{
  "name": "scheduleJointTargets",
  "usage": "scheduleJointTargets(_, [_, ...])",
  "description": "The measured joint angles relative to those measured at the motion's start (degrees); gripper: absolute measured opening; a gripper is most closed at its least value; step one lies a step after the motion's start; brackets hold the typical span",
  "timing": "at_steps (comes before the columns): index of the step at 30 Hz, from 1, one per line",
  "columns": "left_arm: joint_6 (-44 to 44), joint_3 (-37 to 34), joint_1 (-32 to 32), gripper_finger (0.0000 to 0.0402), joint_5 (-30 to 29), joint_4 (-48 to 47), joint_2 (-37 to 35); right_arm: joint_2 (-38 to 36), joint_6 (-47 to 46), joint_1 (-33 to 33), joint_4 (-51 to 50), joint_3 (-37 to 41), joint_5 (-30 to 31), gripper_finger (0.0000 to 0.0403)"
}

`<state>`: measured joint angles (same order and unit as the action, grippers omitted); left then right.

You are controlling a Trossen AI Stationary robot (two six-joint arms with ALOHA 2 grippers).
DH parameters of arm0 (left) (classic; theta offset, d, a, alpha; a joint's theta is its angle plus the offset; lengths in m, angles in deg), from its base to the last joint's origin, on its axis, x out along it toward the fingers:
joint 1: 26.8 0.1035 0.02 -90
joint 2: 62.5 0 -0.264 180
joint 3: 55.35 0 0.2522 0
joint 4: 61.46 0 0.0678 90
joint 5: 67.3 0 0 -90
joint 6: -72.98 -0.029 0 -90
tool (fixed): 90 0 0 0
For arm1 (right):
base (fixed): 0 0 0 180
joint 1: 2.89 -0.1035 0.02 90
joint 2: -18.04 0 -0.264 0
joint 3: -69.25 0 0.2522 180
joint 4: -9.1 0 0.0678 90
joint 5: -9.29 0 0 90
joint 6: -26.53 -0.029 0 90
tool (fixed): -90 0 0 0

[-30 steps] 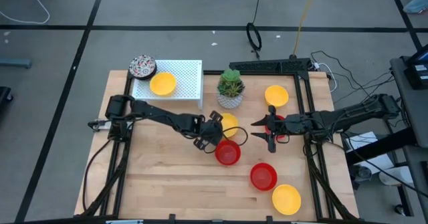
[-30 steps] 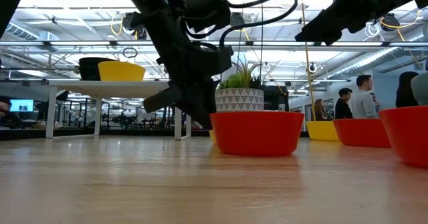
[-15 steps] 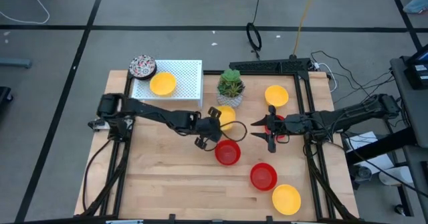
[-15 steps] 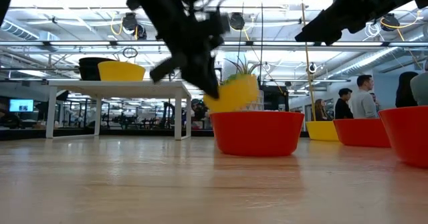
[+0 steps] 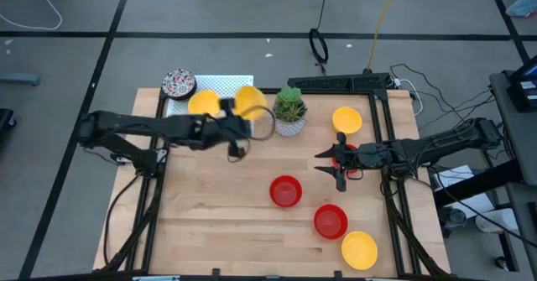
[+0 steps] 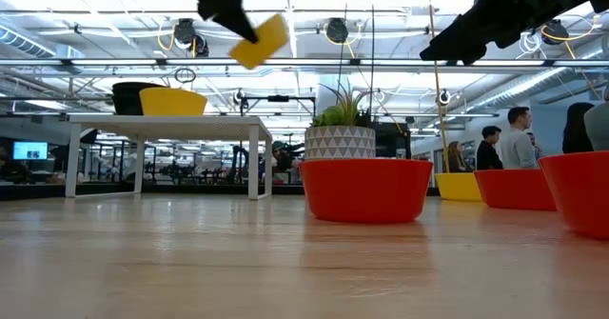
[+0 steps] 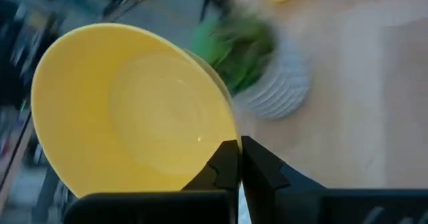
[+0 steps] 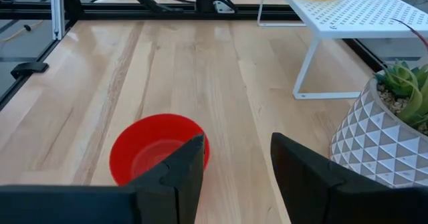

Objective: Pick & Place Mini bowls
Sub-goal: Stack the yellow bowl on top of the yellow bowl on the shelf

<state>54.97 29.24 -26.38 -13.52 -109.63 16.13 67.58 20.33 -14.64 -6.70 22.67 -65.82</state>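
Observation:
My left gripper (image 5: 236,116) is shut on a yellow mini bowl (image 5: 250,100) and holds it high over the white rack's right end; the low view shows this bowl (image 6: 259,41) well above the table. On the rack (image 5: 226,86) sit another yellow bowl (image 5: 203,105) and a patterned bowl (image 5: 179,83). My right gripper (image 5: 324,160) hovers open at the table's right, beside a red bowl (image 5: 349,154). Standing on the table are three red bowls (image 5: 285,190), (image 5: 330,221) and two yellow bowls (image 5: 346,120), (image 5: 359,249). My left gripper pinches the yellow bowl by its rim (image 7: 227,127), one finger (image 7: 221,167) on the inner side and the other outside. The bowl is lifted clear and tipped on its side, its hollow (image 7: 127,117) facing the wrist camera.
A white patterned pot with a green plant (image 5: 289,113) stands just right of the held bowl. A black frame (image 5: 382,84) borders the table's right and far side. Bare wood (image 5: 201,214) lies at the near left. People stand in the room beyond (image 6: 514,138).
My left gripper, shut on the yellow bowl, has raised it off the table beside the plant pot and carried it up and toward the far left, to above the rack's right end. The bowl has tipped on the way. The right arm has kept still.

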Motion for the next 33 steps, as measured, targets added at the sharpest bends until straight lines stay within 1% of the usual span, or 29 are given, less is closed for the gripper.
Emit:
scheduleJointTargets(5, [10.1,0.0,3.9,0.0017,-2.7,-10.7,-5.3,0.0,0.0,0.0,0.0,0.0,0.0,0.0160])
scheduleJointTargets(9, [16.6,0.0,7.8,0.0007,-2.6,-18.4,-7.1,0.0,0.0,0.0,0.0,0.0,0.0,0.0160])
scheduleJointTargets(11, [19.7,0.0,9.8,0.0006,-1.0,-21.9,-7.2,0.0,0.0,0.0,0.0,0.0,0.0,0.0160])
scheduleJointTargets(14, [22.3,0.0,12.6,0.0014,3.7,-26.3,-7.1,0.0,1.4,0.0,0.1,0.0,0.0,0.0160])
scheduleJointTargets(20, [23.1,0.0,15.8,0.0006,8.4,-27.0,-6.1,0.0,2.8,0.0,0.0,0.0,0.0,0.0160])
scheduleJointTargets(23, [23.1,0.0,16.9,0.0013,10.8,-27.3,-5.5,0.0,2.8,0.0,0.0,0.0,0.0,0.0160])
scheduleJointTargets(26, [22.8,-0.1,17.4,0.0017,11.2,-27.8,-5.3,0.0,2.8,0.0,0.0,0.0,0.0,0.0160])
scheduleJointTargets(30, [22.7,-0.1,17.7,0.0006,12.4,-29.0,-4.5,0.0,2.8,0.0,0.0,0.0,0.0,0.0160])
scheduleJointTargets(33, [22.9,0.0,17.8,0.0012,12.6,-29.4,-4.5,0.0,2.8,0.0,0.0,0.0,0.0,0.0160])
